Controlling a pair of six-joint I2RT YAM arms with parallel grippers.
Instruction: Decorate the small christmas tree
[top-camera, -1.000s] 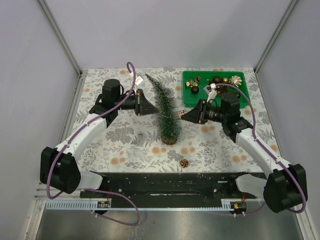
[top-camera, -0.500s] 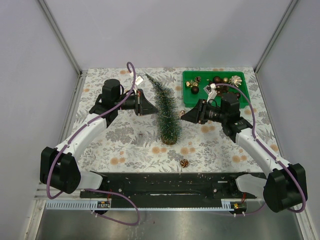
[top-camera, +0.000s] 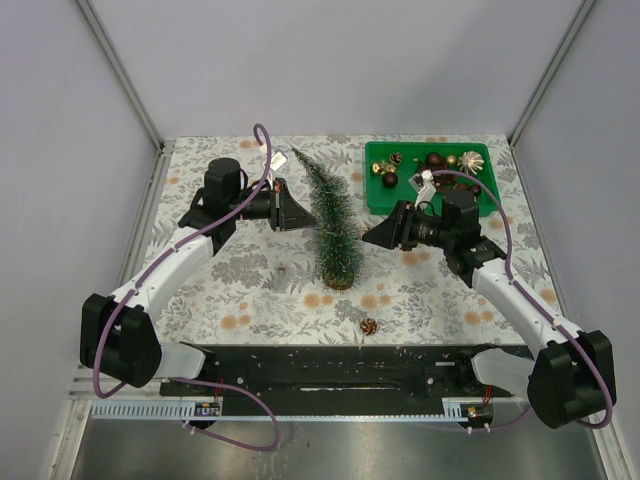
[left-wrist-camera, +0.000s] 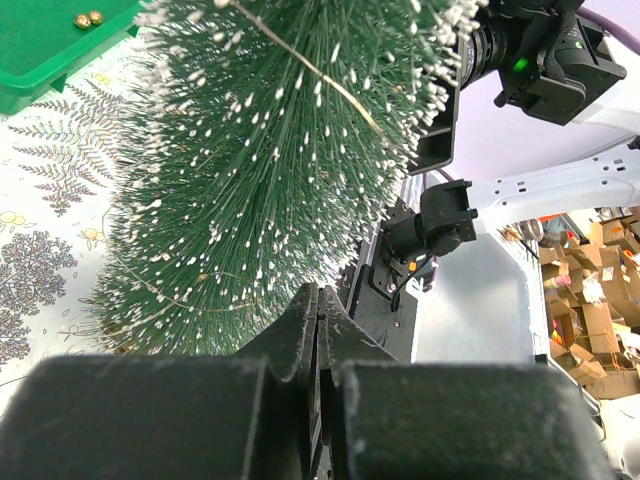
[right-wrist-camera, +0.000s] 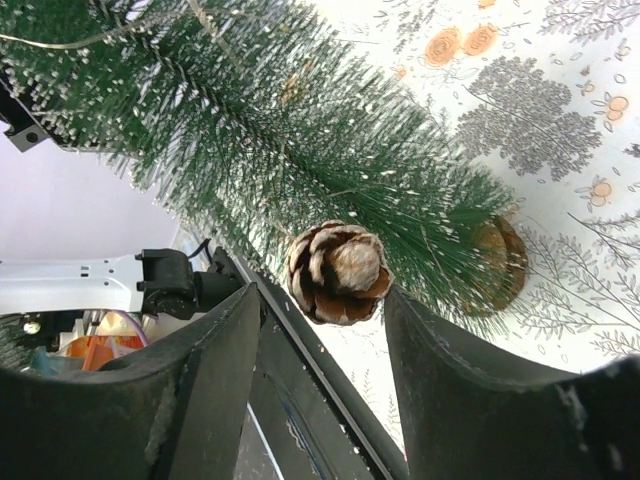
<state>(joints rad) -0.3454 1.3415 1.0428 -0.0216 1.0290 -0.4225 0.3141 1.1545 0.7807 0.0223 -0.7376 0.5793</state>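
**Item: small christmas tree** (top-camera: 335, 225). We record dark green bristles with white tips. It stands on its round wooden base (top-camera: 340, 281) near the middle of the table (top-camera: 250, 290). In the overhead view its tip slants toward the far left. A thin golden wire (left-wrist-camera: 320, 80) runs among the bristles.

**Attached: pine cone** (right-wrist-camera: 337, 272). It is brown and sits against the lower bristles, just above the wooden base in the right wrist view.

**Right gripper** (right-wrist-camera: 325, 295). We find its fingers parted, with the pine cone between the tips. The cone is close against one finger, with a visible gap to the other. It meets the tree's right flank.

**Left gripper** (left-wrist-camera: 318, 330). Its fingers are pressed together. We see nothing between them. The tips are just at the tree's left flank, among the outer bristles.

**Second pine cone** (top-camera: 368, 326). It lies loose on the table, nearer the arm bases than the tree.

**Green tray** (top-camera: 428, 146). It sits at the far right of the table, close beside the tree. It holds dark and gold ornaments (top-camera: 435, 160).

**Table covering.** A floral print in grey and orange.
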